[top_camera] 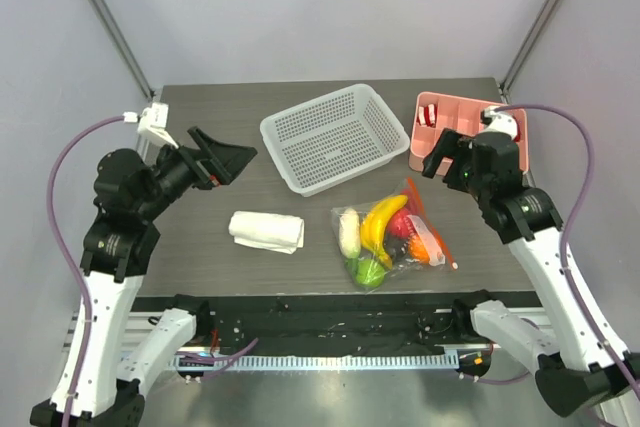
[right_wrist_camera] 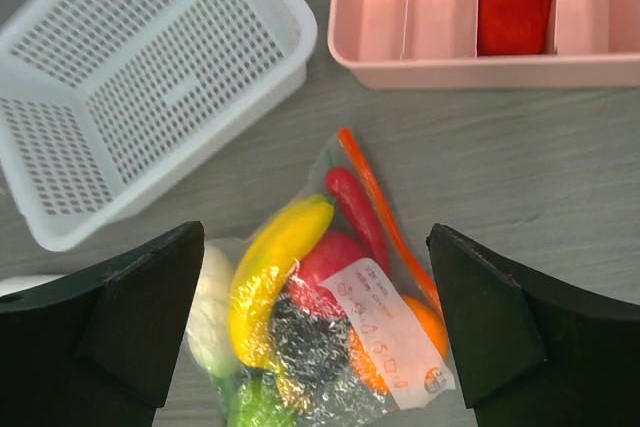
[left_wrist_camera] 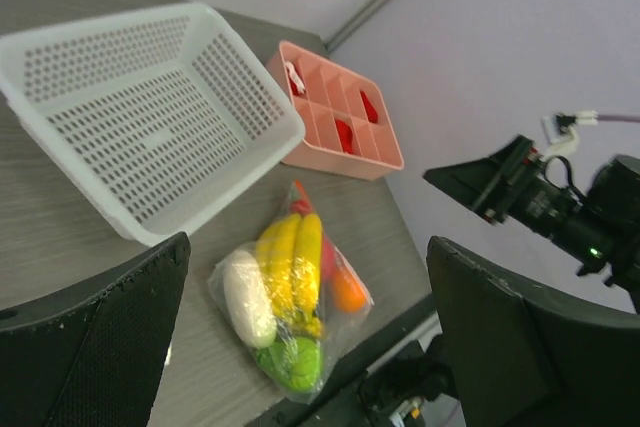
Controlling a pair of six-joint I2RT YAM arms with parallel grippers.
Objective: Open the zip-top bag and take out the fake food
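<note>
Fingers (right_wrist_camera: 130, 297) of right gripper (top_camera: 446, 159), right of basket (top_camera: 330, 137): wide apart, empty; left gripper (top_camera: 226, 157), left of basket: likewise; bag (top_camera: 432, 239), in front of basket: flat, toy food (top_camera: 382, 219) inside; likely risk: floppy plastic slips or drags, pinching both walls keeps zip shut

Printed matter, one item: white label (right_wrist_camera: 386, 331) on your zip-top bag (right_wrist_camera: 318, 292), at its 4 o'clock; red print, too small to read.

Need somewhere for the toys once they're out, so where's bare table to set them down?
Bare tabletop lies left of the rolled cloth and left of the white basket. It is crowded where basket, pink tray and zip-top bag meet.
</note>
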